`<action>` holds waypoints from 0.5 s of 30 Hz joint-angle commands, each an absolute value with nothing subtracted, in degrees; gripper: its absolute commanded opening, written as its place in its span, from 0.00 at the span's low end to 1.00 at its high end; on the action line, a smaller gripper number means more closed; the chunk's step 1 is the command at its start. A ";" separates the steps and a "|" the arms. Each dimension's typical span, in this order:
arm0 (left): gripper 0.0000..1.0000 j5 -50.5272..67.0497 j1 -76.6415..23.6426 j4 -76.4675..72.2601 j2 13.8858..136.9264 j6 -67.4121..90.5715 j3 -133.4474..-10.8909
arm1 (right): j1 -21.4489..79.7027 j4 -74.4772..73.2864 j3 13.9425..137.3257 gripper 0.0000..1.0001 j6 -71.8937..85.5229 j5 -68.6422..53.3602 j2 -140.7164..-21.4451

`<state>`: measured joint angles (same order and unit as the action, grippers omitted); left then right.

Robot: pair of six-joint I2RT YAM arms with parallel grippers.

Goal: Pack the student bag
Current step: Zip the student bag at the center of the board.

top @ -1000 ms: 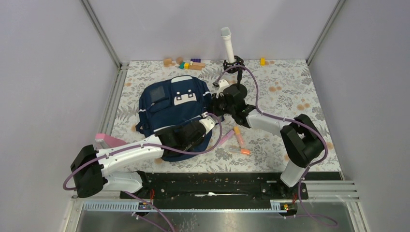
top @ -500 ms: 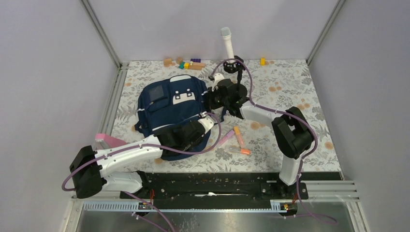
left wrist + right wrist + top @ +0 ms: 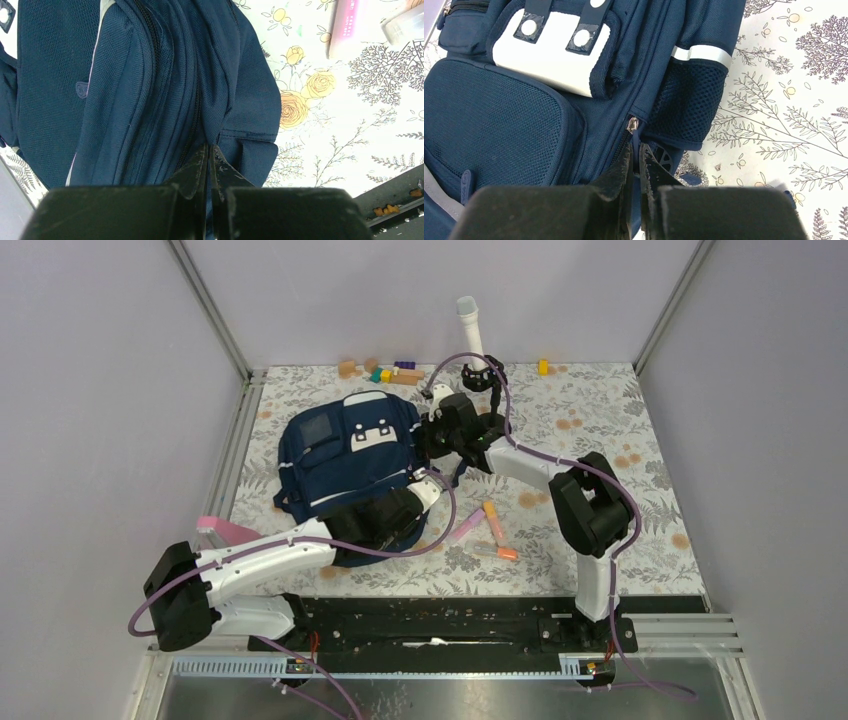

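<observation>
— Where's the bag?

— The student bag [image 3: 345, 455] lies flat, front pockets up, toward ten o'clock on the tabletop [image 3: 600, 410]. I can't see any compartment gaping. The left claw [image 3: 209, 150] is pinched tight on a fold of navy fabric at the bag's five o'clock corner. The right claw [image 3: 636, 152] is closed just as tight on the zipper pull [image 3: 631, 124] at its three o'clock side, just beside the mesh pocket [image 3: 684, 107].

— What worries you?

— Two thin grips. If the right one drags along the zip harder than the left can brace, I'd expect the whole bag to slide or bunch instead of opening. That tab is small and could slip from between the fingers. The fold on the left is loose cloth, so it could pull free too.

— Anything in the way?

— Three markers [image 3: 493, 523] lie loose at four o'clock from the bag. A swinging bag could sweep them toward the near edge.

— And the room?

— The tabletop has a floral print. Coloured blocks [image 3: 392, 373] sit at twelve o'clock along the far edge, with a white tube [image 3: 470, 328] upright at one o'clock. A pink object [image 3: 225, 530] I can't identify sits at eight o'clock. The walls [image 3: 100, 390] are plain grey, with metal posts in the corners.
</observation>
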<state>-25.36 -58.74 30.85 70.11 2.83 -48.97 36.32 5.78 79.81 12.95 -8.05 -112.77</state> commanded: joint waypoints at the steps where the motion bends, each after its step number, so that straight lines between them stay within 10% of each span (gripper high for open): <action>1: 0.00 -26.69 -58.82 31.71 68.96 2.49 -50.04 | 35.24 9.53 81.56 0.19 10.98 -7.44 -111.35; 5: 0.00 -25.73 -58.67 32.66 70.29 3.72 -54.67 | 35.02 7.55 78.91 0.53 8.51 -9.48 -106.42; 15: 0.00 -21.84 -58.19 30.43 78.45 5.57 -67.03 | 30.89 3.98 68.92 0.60 11.07 -3.76 -89.99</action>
<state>-23.66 -58.41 34.00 75.61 3.84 -61.58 32.16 4.99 71.31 10.57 -6.59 -96.92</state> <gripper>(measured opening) 0.002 0.591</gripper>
